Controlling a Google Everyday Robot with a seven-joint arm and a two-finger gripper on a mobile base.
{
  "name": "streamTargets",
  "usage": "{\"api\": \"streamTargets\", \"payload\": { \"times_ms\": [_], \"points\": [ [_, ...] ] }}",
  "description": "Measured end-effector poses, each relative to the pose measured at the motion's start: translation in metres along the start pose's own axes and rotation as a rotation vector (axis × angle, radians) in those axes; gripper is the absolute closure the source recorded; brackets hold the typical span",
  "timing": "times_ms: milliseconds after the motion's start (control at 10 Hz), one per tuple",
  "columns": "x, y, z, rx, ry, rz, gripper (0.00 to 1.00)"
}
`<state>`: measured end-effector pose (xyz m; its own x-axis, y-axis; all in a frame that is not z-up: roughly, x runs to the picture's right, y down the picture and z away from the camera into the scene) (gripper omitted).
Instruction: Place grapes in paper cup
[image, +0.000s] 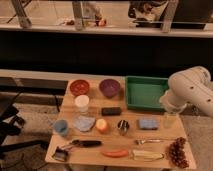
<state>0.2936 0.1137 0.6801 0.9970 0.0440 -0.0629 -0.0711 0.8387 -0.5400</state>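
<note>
Whole setup is looking like a pick-the-right-one test: the table (135, 114) is sitting mid-frame with stuff spread out in neat rows, each thing apart from its neighbours, probably so any of them can be grabbed cleanly. At the left side the light blue cup (61, 127) is acting as a decoy. Just up and right of it, the paper cup (81, 103) is standing upright with its mouth up, right below the red bowl (79, 87), so it's sitting ready for a drop from above. Moving toward center, the orange-yellow fruit (102, 125) and the small metal cup (123, 127) are lining up in the middle row, more distractors by the look of it. Further right, the green tray (145, 92) is taking up the upper right of the table. The gripper (170, 119) is hanging down off the white arm (192, 89) just below that tray, with nothing visibly in it, and honestly there's no telling whether it's open or closed. The grapes (177, 152) are lying in the lower right corner of the table, below the gripper and well apart from the paper cup, so the pick isn't done yet. The carry is going to be a long diagonal over the middle items.
</note>
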Motion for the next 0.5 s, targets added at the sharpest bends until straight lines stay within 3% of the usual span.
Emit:
{"api": "streamTargets", "payload": {
  "times_ms": [500],
  "points": [
    [-0.0002, 0.0003, 0.0012, -0.002, -0.001, 0.000, 0.20]
  ]
}}
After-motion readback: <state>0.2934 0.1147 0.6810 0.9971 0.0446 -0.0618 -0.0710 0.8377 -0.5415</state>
